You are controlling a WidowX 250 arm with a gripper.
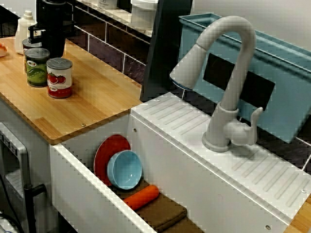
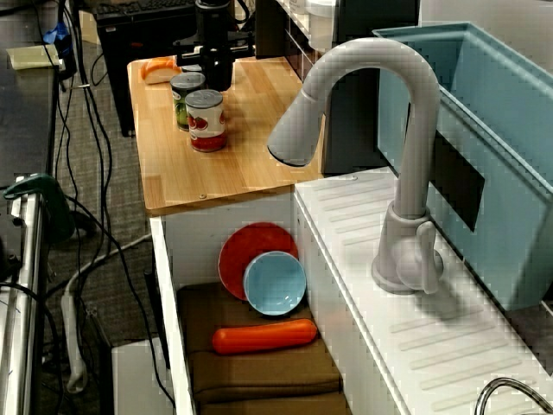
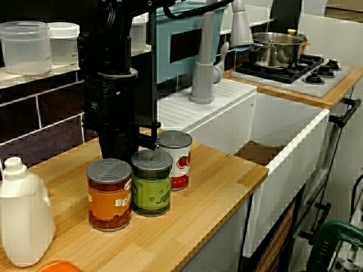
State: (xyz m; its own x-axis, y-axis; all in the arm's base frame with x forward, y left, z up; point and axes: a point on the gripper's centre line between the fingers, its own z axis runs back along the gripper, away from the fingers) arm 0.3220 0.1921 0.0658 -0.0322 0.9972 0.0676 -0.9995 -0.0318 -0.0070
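My black gripper [image 3: 120, 148] hangs upright just above the wooden counter [image 3: 215, 187], right behind three cans. The cans are an orange-labelled can [image 3: 109, 194], a green-labelled can [image 3: 152, 182] and a red tomato can [image 3: 176, 158]. The cans hide its fingertips in the counter-level view. In the view across the sink the gripper [image 1: 44, 42] is just behind the green can [image 1: 37, 67] and the red can [image 1: 59, 77]. In the high view along the counter the gripper [image 2: 214, 79] shows dark and small, so its jaws cannot be read. Nothing is visibly held.
A white bottle [image 3: 22, 218] and an orange object [image 2: 160, 69] sit at the counter's far end. In the white sink [image 2: 173, 285] lie a red plate [image 2: 251, 246], a blue bowl [image 2: 275, 283], a carrot [image 2: 264, 335] and a brown cloth [image 2: 259, 372]. Behind the sink are a grey faucet [image 1: 228, 77] and a blue tub [image 1: 286, 92].
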